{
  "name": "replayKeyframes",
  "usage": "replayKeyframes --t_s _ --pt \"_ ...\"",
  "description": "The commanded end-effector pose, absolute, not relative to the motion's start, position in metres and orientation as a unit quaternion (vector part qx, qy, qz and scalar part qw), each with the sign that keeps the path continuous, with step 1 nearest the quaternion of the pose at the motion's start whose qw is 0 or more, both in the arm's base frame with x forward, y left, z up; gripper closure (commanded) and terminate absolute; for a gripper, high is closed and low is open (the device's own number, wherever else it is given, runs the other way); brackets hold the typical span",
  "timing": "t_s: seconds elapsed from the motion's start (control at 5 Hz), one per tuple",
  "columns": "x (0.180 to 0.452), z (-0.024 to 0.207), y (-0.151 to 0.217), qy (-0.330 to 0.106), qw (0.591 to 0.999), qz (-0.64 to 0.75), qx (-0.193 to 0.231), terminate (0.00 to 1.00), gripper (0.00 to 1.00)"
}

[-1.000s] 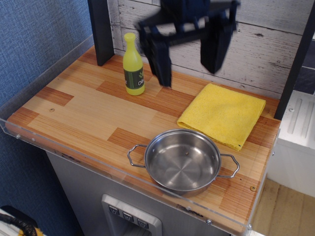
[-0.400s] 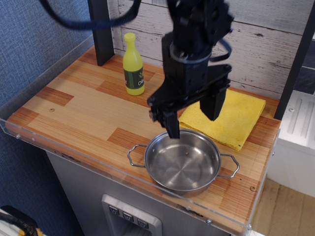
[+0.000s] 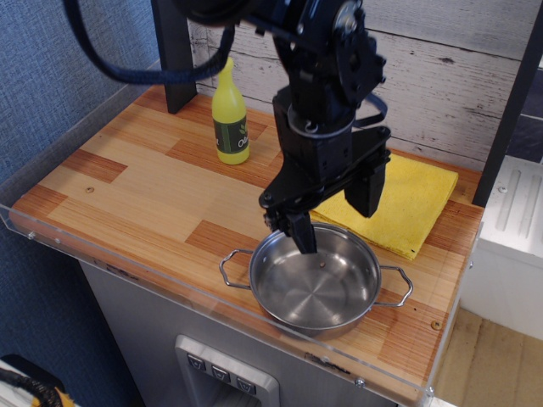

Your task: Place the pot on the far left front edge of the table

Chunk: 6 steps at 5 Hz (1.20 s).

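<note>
Pot (image 3: 314, 278) sat lower right on the bench (image 3: 127, 191), not yet gripped; spread pincer (image 3: 335, 222) hung over its back rim. Carrying it to the lower left remained.

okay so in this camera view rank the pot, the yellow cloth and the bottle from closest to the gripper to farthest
From the gripper:
1. Pot, directly beneath it, one finger dipping past the back rim.
2. Yellow cloth, just behind the other finger, toward the right.
3. Bottle, farthest, at the back left near the dark post.
</note>
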<state>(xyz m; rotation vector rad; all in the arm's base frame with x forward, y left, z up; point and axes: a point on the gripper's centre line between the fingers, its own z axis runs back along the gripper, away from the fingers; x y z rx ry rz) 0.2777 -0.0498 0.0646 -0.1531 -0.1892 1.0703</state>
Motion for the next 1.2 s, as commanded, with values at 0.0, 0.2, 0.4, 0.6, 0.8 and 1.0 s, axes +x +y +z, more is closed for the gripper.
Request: replayKeyframes --t_s 0.0,0.2,0.4,0.6,0.8,1.0 --pt "0.294 0.052 -0.051 -0.094 0.847 0.515 -0.094 0.0 0.0" --pt "0.298 0.038 -0.052 -0.077 0.848 0.518 -0.088 0.0 0.0" --pt "0.299 0.029 -0.051 -0.066 0.845 0.523 -0.087 0.0 0.0" --pt "0.299 0.026 -0.052 -0.061 0.847 0.521 -0.085 0.0 0.0" --pt "0.298 0.027 -0.053 -0.068 0.848 0.518 -0.084 0.0 1.0" --pt "0.297 0.031 -0.051 -0.063 0.854 0.51 -0.08 0.0 1.0"
